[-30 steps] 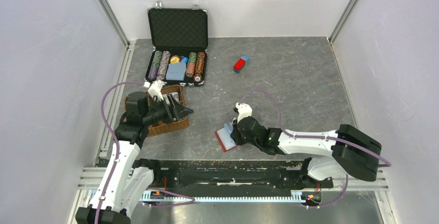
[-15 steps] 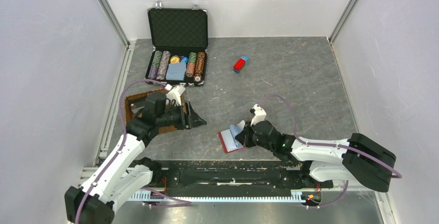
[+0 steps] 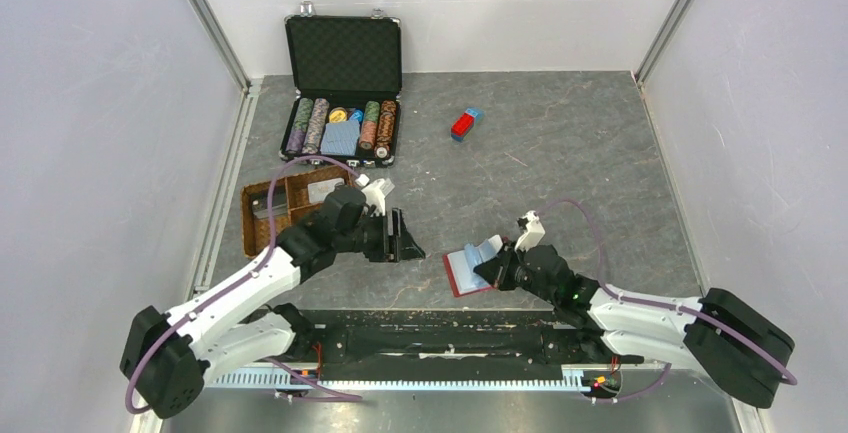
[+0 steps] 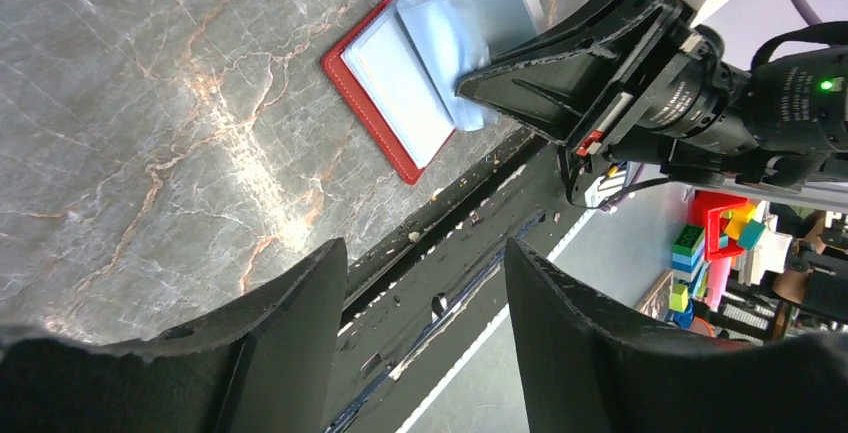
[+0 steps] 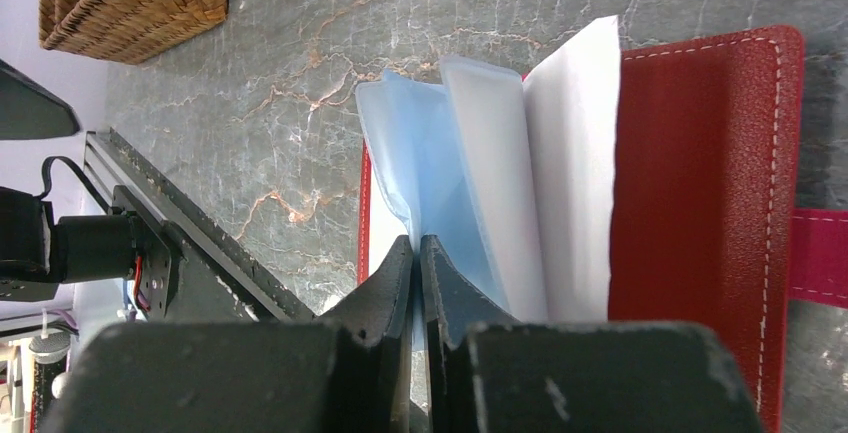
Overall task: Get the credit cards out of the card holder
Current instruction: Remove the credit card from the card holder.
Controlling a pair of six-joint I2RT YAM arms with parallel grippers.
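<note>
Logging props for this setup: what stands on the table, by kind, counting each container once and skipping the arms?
card holder: 1
poker chip case: 1
wicker basket: 1
red-and-blue block: 1
Total: 4

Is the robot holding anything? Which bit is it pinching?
The right gripper pinches the edge of a pale blue sheet in the open card holder; card or sleeve, I cannot tell. The left gripper is open and empty.
</note>
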